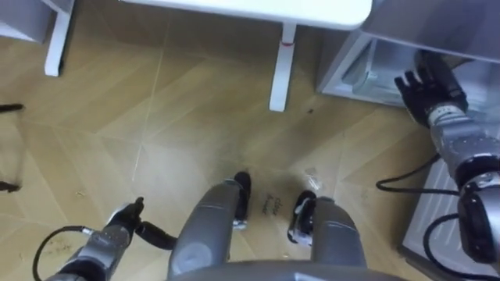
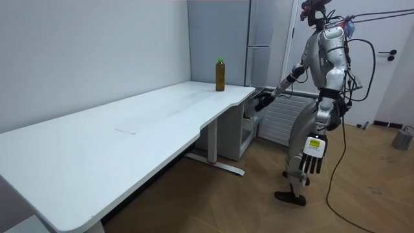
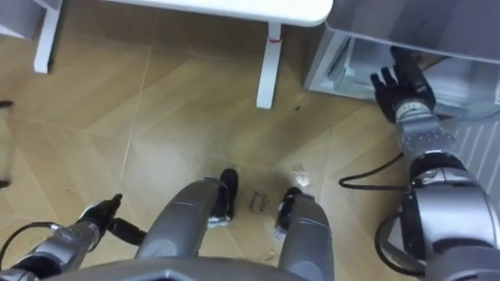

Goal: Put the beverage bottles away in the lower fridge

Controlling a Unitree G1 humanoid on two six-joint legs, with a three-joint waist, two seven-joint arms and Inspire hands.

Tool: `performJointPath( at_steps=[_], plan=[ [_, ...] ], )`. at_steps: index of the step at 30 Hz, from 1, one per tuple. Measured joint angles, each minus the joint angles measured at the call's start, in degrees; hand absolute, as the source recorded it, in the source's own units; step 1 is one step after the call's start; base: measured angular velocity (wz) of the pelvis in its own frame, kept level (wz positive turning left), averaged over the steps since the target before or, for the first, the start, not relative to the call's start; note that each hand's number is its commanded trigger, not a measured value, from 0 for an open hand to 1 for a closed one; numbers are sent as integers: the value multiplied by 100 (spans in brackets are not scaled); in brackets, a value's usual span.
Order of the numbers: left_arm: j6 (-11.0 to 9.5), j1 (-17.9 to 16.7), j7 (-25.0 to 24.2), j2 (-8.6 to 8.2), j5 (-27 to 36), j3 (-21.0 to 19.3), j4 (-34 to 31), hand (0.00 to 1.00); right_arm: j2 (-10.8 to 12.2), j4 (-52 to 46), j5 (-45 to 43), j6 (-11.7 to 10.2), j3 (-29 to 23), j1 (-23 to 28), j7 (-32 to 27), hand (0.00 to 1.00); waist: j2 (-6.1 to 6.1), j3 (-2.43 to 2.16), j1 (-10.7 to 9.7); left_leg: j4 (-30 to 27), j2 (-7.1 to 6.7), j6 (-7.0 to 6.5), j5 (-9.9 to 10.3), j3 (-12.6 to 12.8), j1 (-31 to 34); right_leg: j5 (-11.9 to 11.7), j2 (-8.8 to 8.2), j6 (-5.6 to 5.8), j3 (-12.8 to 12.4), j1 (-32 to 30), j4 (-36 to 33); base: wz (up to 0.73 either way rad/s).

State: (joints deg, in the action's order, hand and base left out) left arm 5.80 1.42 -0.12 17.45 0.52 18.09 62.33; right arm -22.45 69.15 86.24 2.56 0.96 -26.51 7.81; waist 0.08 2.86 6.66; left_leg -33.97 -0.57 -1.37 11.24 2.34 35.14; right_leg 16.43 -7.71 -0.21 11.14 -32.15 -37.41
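Note:
A bottle of brown drink with a green cap stands upright on the far corner of the white table. I stand on the wooden floor in front of that table corner and the tall grey fridge. My right hand is stretched out to the fridge's open lower compartment, fingers spread and holding nothing. My left hand hangs by my side with straight fingers, also empty; it shows again as the nearer hand in the room view.
A white table leg stands just left of the fridge opening, another leg at far left. The white ribbed panel is the inner side of the fridge's open lower door. A small metal pail sits on the floor at the room view's right.

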Motion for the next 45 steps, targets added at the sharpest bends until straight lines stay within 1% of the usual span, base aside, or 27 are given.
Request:
performJointPath(
  at_steps=[2, 3, 5, 6, 7, 9, 10, 11, 12, 14, 15, 17, 19, 20, 21, 23, 25, 29, 30, 32, 34, 37, 39, 40, 42, 44, 45],
  plan=[
    [-28, 14, 1, -42, -4, -2, 132, 0, 56, -4, -69, 1, 6, 200, 55, 0, 11, -7, -7, 54, 15, 19, 37, -29, -189, 7, 34, 1, 17, 228, 95, 2],
    [-49, 3, 1, -73, -6, -2, 181, 0, 66, -2, -87, 0, 5, 345, 54, 0, 45, -36, -17, 75, 43, 19, 70, -42, -299, 9, 84, 18, 25, 383, 204, -5],
    [-50, -15, 2, -89, -3, -2, 192, 0, 94, 1, -124, -16, 5, 560, 54, 0, 61, -57, -32, 139, 91, 26, 92, -43, -485, -37, 148, 22, 45, 607, 385, -6],
    [-54, -67, 2, -90, -6, -53, 187, 0, 193, -21, -239, -68, -15, 740, 59, 0, 67, -101, -48, 219, 123, 32, 94, -45, -606, -81, 193, 19, 56, 764, 539, -7],
    [-70, -163, 2, -114, -6, -181, 194, 0, 314, -31, -309, -71, -34, 940, 70, 0, 58, -154, -109, 336, 124, 40, 87, -45, -763, -112, 215, 32, 52, 928, 674, -5],
    [-101, -345, 2, -141, -6, -358, 193, 0, 480, -29, -303, -66, -52, 1232, 119, 0, 66, -200, -187, 515, 121, 46, 82, -21, -1045, -149, 244, 50, 23, 1204, 883, -9],
    [-95, -438, 2, -187, -6, -526, 193, 0, 554, -24, -304, -66, -56, 1426, 117, 0, 86, -214, -207, 647, 121, 49, 78, -6, -1251, -189, 266, 64, 4, 1406, 1037, -11],
    [-93, -454, 2, -211, -7, -621, 185, 0, 581, -20, -315, -66, -58, 1509, 117, 0, 91, -217, -233, 708, 120, 51, 74, 2, -1345, -205, 272, 70, 2, 1503, 1108, -7],
    [-101, -512, 4, -240, -8, -722, 180, 0, 647, -20, -335, -71, -55, 1662, 116, 0, 90, -220, -320, 822, 110, 53, 70, 16, -1513, -212, 272, 80, 0, 1661, 1206, 0],
    [-120, -647, 8, -285, -7, -757, 180, 0, 765, 0, -358, -74, -56, 1879, 122, 0, 82, -230, -371, 978, 106, 57, 68, 26, -1772, -224, 284, 93, 12, 1925, 1388, 0],
    [-159, -709, 17, -344, -7, -855, 175, 0, 823, 3, -392, -68, -56, 2028, 127, 0, 70, -235, -416, 1100, 91, 66, 62, 24, -1931, -230, 289, 102, 15, 2084, 1505, 0],
    [-268, -830, 68, -387, -21, -911, 151, 0, 882, 4, -411, -69, -74, 2235, 171, 0, 58, -248, -512, 1208, 84, 70, 64, 20, -2137, -233, 297, 109, 41, 2310, 1655, 4],
    [-338, -968, 68, -398, -23, -1140, 118, 0, 949, -10, -556, -69, -291, 2454, 176, 0, 27, -264, -568, 1337, 84, 80, 70, 26, -2344, -239, 318, 116, 53, 2540, 1832, 2],
    [-369, -1053, 69, -398, -26, -1321, 113, 0, 979, -9, -608, -75, -410, 2548, 179, 0, 9, -274, -585, 1374, 83, 87, 74, 32, -2453, -241, 327, 119, 56, 2652, 1915, -4],
    [-369, -1133, 72, -408, -49, -1487, 120, 0, 1014, -7, -731, -111, -506, 2633, 182, 0, -15, -272, -632, 1439, 82, 97, 79, 55, -2578, -241, 333, 119, 39, 2761, 1979, -6],
    [-373, -1225, 96, -440, -131, -1633, 124, 0, 1031, -10, -904, -139, -514, 2764, 237, 0, -35, -274, -639, 1457, 80, 121, 102, 80, -2707, -236, 338, 125, 6, 2873, 2000, -9],
    [-373, -1257, 158, -478, -130, -1636, 126, 0, 1031, 3, -1285, -135, -499, 2890, 240, 0, -37, -268, -652, 1459, 86, 138, 139, 75, -2839, -235, 362, 127, 6, 3060, 2178, -2],
    [-378, -1225, 241, -542, -136, -1688, 125, 0, 1040, 16, -2021, -135, -499, 2969, 229, 0, -41, -258, -663, 1479, 92, 141, 164, 68, -2994, -234, 374, 129, 44, 3275, 2297, 4],
    [-400, -1230, 248, -540, -135, -1689, 127, 0, 1051, 18, -2455, -141, -490, 2992, 230, 0, -52, -250, -710, 1501, 88, 143, 167, 57, -3068, -234, 375, 129, 64, 3366, 2344, 5],
    [-442, -1258, 281, -541, -141, -1684, 122, 0, 1050, 26, -3041, -147, -388, 3031, 232, 0, -78, -238, -732, 1618, 84, 147, 170, 52, -3218, -228, 379, 137, 51, 3479, 2382, 3],
    [-455, -1266, 303, -540, -214, -1685, 120, 0, 1047, 78, -3484, -150, -237, 3049, 236, 0, -84, -239, -758, 1732, 81, 148, 170, 55, -3314, -227, 383, 138, 48, 3530, 2407, -2],
    [-460, -1353, 301, -543, -642, -1719, 111, 0, 1054, 203, -4344, -126, -211, 3074, 235, 0, -95, -243, -769, 1781, 76, 148, 169, 80, -3422, -228, 383, 140, 35, 3632, 2454, -4],
    [-457, -1395, 296, -546, -765, -1776, 109, 0, 1054, 207, -4726, -126, -210, 3118, 232, 0, -108, -242, -770, 1807, 74, 148, 169, 80, -3459, -230, 385, 141, 23, 3653, 2466, -2],
    [-446, -1460, 296, -546, -775, -1790, 72, 0, 1057, 207, -5070, -124, -210, 3134, 219, 0, -119, -245, -782, 1821, 73, 148, 169, 84, -3482, -230, 385, 141, 23, 3669, 2470, 0],
    [-415, -1496, 296, -557, -835, -1797, 80, 0, 1064, 239, -5466, -123, -211, 3166, 208, 0, -128, -244, -774, 1823, 71, 148, 169, 86, -3500, -230, 385, 142, 9, 3699, 2487, 0],
    [-322, -1510, 296, -579, -918, -1814, 135, 0, 1092, 353, -5794, -117, -210, 3167, 147, 0, -147, -244, -746, 1842, 72, 148, 169, 108, -3561, -230, 389, 142, -9, 3746, 2489, -5],
    [-274, -1520, 296, -620, -920, -1885, 206, 0, 1115, 412, -6010, -113, -209, 3175, 102, 0, -156, -241, -718, 1855, 73, 149, 170, 119, -3609, -230, 390, 142, 4, 3799, 2505, -6]
  ],
)
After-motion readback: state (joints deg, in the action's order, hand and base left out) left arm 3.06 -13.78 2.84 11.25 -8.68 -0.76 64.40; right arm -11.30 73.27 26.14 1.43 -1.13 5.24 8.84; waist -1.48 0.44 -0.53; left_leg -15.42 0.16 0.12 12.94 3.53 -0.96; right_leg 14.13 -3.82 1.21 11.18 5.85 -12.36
